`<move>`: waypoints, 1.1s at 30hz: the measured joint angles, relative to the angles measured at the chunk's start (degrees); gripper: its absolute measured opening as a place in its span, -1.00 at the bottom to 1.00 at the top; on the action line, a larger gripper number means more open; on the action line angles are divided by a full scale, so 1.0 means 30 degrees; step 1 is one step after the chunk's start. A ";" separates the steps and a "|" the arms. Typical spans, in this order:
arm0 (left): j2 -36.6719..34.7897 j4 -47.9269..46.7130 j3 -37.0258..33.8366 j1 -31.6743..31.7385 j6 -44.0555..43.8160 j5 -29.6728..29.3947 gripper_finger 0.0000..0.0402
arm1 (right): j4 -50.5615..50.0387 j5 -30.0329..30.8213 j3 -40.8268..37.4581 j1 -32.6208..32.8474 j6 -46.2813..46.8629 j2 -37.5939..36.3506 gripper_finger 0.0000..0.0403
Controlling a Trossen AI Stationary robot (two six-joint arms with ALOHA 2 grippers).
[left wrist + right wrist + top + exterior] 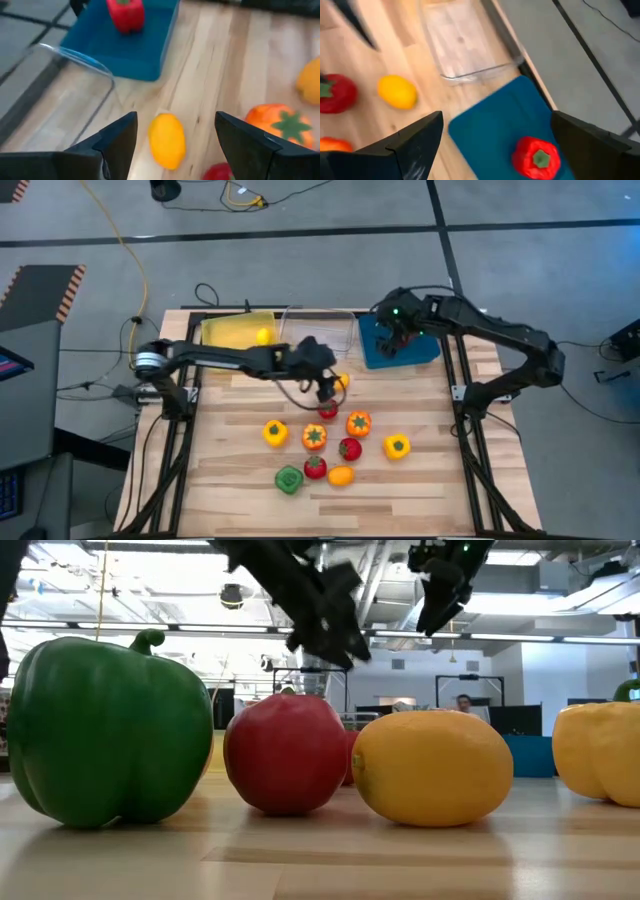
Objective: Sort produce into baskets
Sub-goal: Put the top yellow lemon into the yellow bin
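Observation:
My left gripper (326,388) is open above the table's middle, just over a yellow lemon (167,140) that lies on the wood ahead of its fingers without touching them. My right gripper (392,340) is open and empty over the blue bin (405,350), where a red pepper (536,157) lies. The yellow bin (238,330) holds a lemon (262,336). The clear bin (320,328) stands between the other two. Several peppers, lemons and red fruits lie on the near half of the table, among them a red fruit (327,411) and an orange pepper (358,423).
The three bins stand in a row along the table's far edge. Near the front edge lie a green pepper (110,730), a red fruit (285,755), a lemon (435,768) and a yellow pepper (600,750). Bare wood shows at the table's left and right sides.

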 joint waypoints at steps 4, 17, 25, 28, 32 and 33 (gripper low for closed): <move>0.2421 -0.0462 0.1604 0.0004 -0.0141 0.0042 0.26 | -0.0332 -0.0015 0.0000 0.1029 0.0504 -0.0317 0.97; 0.5228 -0.1326 0.2536 0.0015 -0.1294 -0.0310 0.26 | -0.1924 -0.0007 -0.0007 0.3891 0.2646 -0.1899 0.97; 0.5228 -0.1511 0.2536 0.0065 -0.1107 -0.1296 0.26 | -0.1963 -0.0006 -0.0080 0.5725 0.3461 -0.2066 0.97; 0.5228 -0.1641 0.2528 0.0055 -0.1170 -0.0863 0.26 | -0.1943 0.0000 -0.0080 0.6291 0.3461 -0.1970 0.97; 0.5228 -0.1620 0.2528 0.0115 -0.1195 -0.1392 0.26 | -0.1892 0.0007 -0.0080 0.6843 0.3512 -0.1962 0.97; 0.5228 -0.1634 0.2528 0.0172 -0.1216 -0.1252 0.26 | -0.1892 0.0007 -0.0080 0.6942 0.3512 -0.1962 0.97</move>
